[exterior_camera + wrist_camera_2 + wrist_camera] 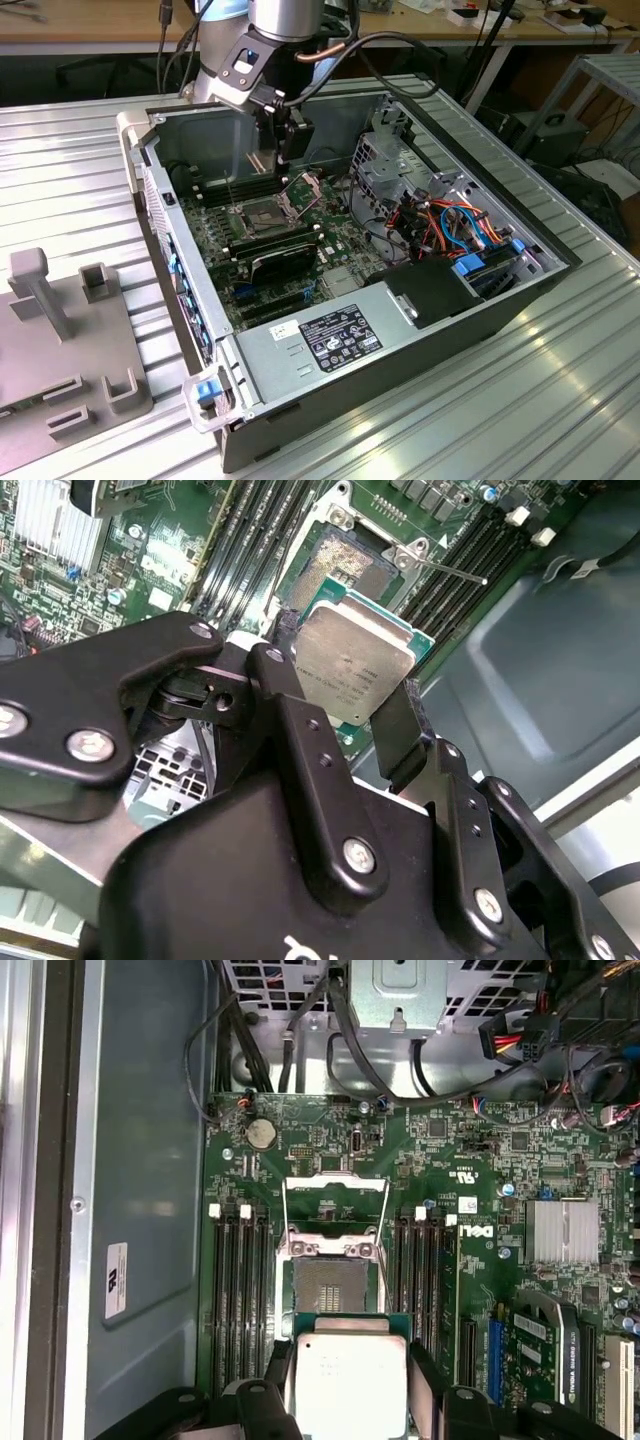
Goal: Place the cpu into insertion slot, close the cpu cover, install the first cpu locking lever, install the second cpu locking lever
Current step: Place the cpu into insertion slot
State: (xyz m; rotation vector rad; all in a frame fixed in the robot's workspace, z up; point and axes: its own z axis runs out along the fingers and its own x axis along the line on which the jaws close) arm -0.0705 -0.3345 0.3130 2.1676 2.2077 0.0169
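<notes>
My gripper [345, 695] is shut on the cpu [355, 665], a flat silver-grey square with a tan edge, held by opposite sides between two black fingers [398, 725]. In the first wrist view the cpu [348, 1385] hangs just short of the insertion slot [331, 1287], whose dark pin field lies bare. In the second wrist view the insertion slot [347, 563] sits just beyond the chip. The cpu cover [336, 1192] is swung open away from the socket and stands up [303, 190] in the exterior view. A thin locking lever [452, 572] sticks out beside the socket. My gripper [287, 150] hovers inside the case above the board.
The green motherboard [480, 1170] lies in an open computer case [440, 340]. Black memory slots [238, 1290] flank the socket on both sides. A black-finned card [285, 258], a cable bundle [450, 225] and a drive cage [385, 160] crowd the case. A grey fixture [70, 350] stands at the exterior view's left.
</notes>
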